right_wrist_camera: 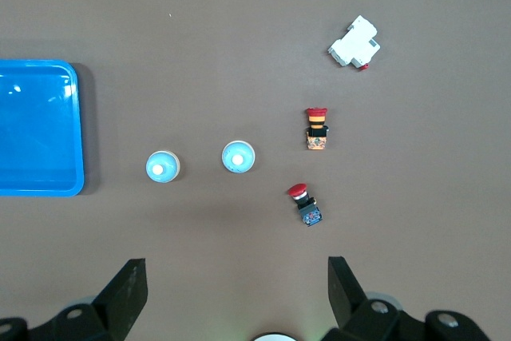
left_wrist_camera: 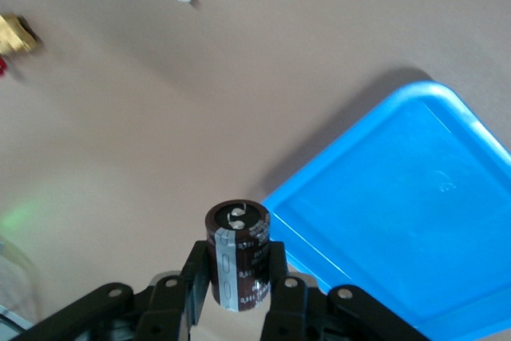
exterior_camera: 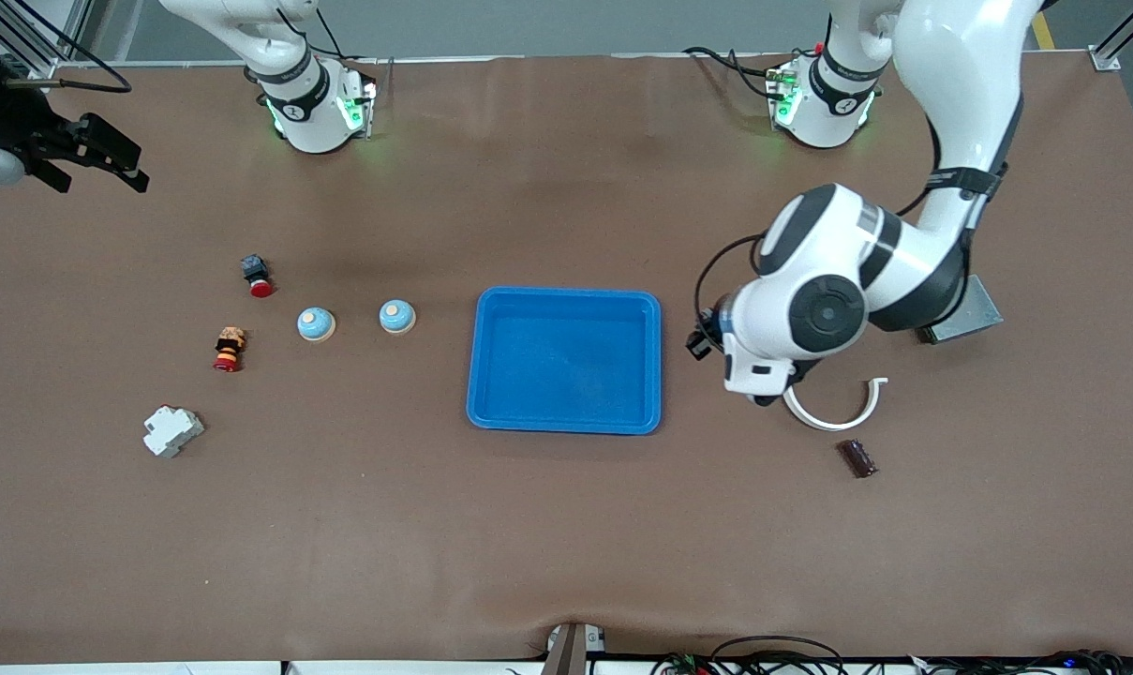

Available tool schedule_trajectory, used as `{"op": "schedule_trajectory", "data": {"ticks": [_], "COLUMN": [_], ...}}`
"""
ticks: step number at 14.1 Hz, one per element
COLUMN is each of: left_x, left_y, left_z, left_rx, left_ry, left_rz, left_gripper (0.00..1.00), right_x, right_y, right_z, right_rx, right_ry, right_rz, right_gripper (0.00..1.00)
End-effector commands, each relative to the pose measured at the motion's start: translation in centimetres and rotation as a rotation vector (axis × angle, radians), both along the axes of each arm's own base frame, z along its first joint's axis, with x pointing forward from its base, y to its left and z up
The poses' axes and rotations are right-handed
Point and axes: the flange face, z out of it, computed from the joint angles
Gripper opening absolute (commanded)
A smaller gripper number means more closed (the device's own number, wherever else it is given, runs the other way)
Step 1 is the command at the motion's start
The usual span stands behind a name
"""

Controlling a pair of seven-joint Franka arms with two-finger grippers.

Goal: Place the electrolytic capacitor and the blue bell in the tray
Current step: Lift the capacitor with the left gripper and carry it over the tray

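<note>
My left gripper [left_wrist_camera: 237, 275] is shut on a dark brown electrolytic capacitor [left_wrist_camera: 237, 247] with a grey stripe, held upright in the air over bare table just beside the blue tray [left_wrist_camera: 399, 221] at the left arm's end. The tray [exterior_camera: 566, 412] has nothing in it. Two blue bells [exterior_camera: 316, 324] [exterior_camera: 397, 317] stand side by side on the table toward the right arm's end of the tray. My right gripper [exterior_camera: 97, 167] waits open high at the right arm's end, looking down on the bells [right_wrist_camera: 163, 167] [right_wrist_camera: 238, 156].
A second dark brown cylinder [exterior_camera: 857, 458] lies near a white curved strip [exterior_camera: 838, 412] at the left arm's end. A grey metal box [exterior_camera: 964, 314] sits under the left arm. Two red-capped buttons [exterior_camera: 258, 276] [exterior_camera: 230, 349] and a white breaker [exterior_camera: 172, 431] lie at the right arm's end.
</note>
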Motion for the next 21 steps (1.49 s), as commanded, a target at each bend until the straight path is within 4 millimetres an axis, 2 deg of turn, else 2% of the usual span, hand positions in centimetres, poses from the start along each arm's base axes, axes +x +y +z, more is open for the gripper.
{"op": "schedule_trajectory", "data": {"ticks": [1,5,7,12,16,19,21], "left_x": [-0.5,-1.9,-2.2,-2.5,-3.1,-3.2,-4.3], "left_y": [-3.2,-8.0,-9.4,-11.5,-12.5,-12.9,-13.2], "left_z": [0.4,-0.1,-1.1,-3.8,-8.3,-9.9,-11.3], "left_rx": [-0.018,-0.036,-0.041,-0.060,0.024,0.021,0.031], "left_ry": [-0.025,-0.087,-0.101,-0.141,-0.169,-0.188,-0.187], "left_rz": [0.046,0.149,0.176,0.194,0.201,0.208,0.198], "left_gripper": [0.01,0.01,0.01,0.01,0.01,0.01,0.00], "right_x": [-0.7,-0.7,-0.7,-0.7,-0.7,-0.7,-0.8], "right_y": [0.1,0.2,0.2,0.6,0.7,1.1,1.4], "right_z": [0.2,0.2,0.2,0.2,0.2,0.2,0.1], "right_rx": [0.001,0.003,0.005,0.005,0.005,0.005,0.005], "right_ry": [-0.006,-0.003,-0.003,-0.001,-0.001,-0.002,0.001], "right_rz": [0.005,0.007,0.007,0.007,0.006,0.013,0.018], "right_gripper": [1.00,1.00,1.00,1.00,1.00,1.00,1.00]}}
